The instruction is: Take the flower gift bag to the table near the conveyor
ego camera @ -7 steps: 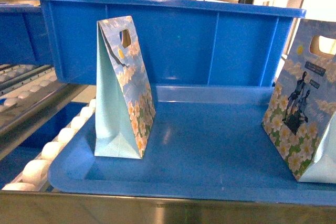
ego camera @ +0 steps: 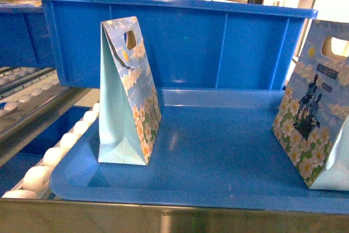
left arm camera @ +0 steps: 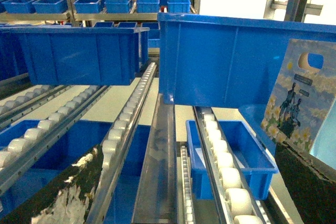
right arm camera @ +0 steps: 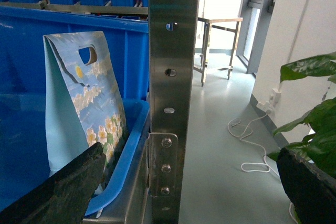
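Two flower gift bags stood unmoved at your blue tray's left and right edges, open floor between; both grippers' jaws were open.

Right-hand flower gift bag sitting in the same place in the head view as half a second ago, blue tray rim unmoved too, nothing shifted

Bright daylight pours through tall windows at twelve o'clock onto a pale grey-green floor. A steel-legged bench stands ahead, a white cable trails at four o'clock, and a leafy plant fills three o'clock
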You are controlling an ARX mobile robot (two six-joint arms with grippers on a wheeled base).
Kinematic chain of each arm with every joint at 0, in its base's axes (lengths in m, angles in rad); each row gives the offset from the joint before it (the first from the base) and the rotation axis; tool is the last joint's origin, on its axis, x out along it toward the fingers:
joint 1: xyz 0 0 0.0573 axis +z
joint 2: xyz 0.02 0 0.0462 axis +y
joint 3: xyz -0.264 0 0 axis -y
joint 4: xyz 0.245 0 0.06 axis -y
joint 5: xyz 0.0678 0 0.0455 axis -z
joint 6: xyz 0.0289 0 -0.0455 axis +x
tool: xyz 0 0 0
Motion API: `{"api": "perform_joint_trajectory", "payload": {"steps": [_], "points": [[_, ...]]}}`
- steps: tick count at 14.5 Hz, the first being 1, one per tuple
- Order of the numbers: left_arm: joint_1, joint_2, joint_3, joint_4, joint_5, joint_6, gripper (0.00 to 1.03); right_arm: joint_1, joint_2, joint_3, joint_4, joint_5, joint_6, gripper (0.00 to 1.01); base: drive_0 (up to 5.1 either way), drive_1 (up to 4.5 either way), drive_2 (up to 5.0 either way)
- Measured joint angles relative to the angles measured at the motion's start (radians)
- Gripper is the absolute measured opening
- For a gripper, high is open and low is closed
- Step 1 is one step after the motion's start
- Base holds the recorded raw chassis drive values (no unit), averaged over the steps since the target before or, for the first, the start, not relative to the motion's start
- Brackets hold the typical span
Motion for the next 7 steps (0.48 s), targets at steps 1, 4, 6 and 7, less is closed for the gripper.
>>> {"api": "perform_joint_trajectory", "payload": {"steps": [1,4,6,7], "points": [[0.000,0.000,0.000,0.000,0.000,0.000,0.98,0.000,0.000,0.000,0.000,0.000,0.000,0.98,0.0,0.00,0.0],[-0.058,0.095,0.000,0.137,-0.006,0.011,0.98,0.050,0.066,0.000,0.119,0.020,-0.001,0.98,0.0,0.00,0.0],[-0.075,0.267,0.003,0.306,-0.002,0.011,0.98,0.121,0.271,0.002,0.348,0.054,-0.018,0.98,0.0,0.00,0.0],[-0.084,0.372,0.015,0.406,0.002,0.007,0.98,0.148,0.392,0.019,0.455,0.074,-0.018,0.98,0.0,0.00,0.0]]}}
